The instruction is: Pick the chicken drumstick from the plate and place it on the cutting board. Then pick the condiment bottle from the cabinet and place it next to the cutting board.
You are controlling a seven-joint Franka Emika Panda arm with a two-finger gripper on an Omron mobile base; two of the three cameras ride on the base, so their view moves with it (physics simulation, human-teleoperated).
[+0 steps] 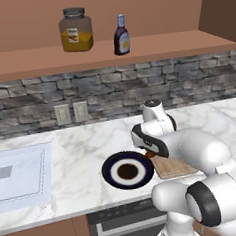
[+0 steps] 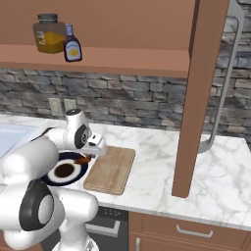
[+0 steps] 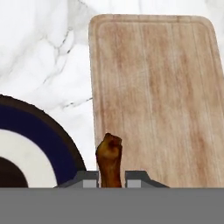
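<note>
My gripper (image 3: pixel 110 178) is shut on the chicken drumstick (image 3: pixel 110 159), whose brown stub end sticks out between the fingertips. It hangs over the near left edge of the cutting board (image 3: pixel 153 96), just past the rim of the plate (image 3: pixel 41 140). In the left base view the drumstick (image 1: pixel 149 154) shows under the hand between the plate (image 1: pixel 110 167) and the board (image 1: pixel 173 167). In the right base view the gripper (image 2: pixel 88 158) holds the drumstick (image 2: pixel 85 159) at the plate's (image 2: pixel 78 171) right rim, beside the board (image 2: pixel 112 169). The condiment bottle (image 1: pixel 121 36) (image 2: pixel 72 45) stands upright on the cabinet (image 1: pixel 149 47) shelf.
A wide orange-filled glass jar (image 1: pixel 76 30) with a grey lid stands left of the bottle on the shelf. A sink (image 1: pixel 19 175) lies at the counter's left. A tall brown cabinet side (image 2: pixel 198 98) drops to the counter right of the board. Two wall outlets (image 1: pixel 71 112) sit on the stone backsplash.
</note>
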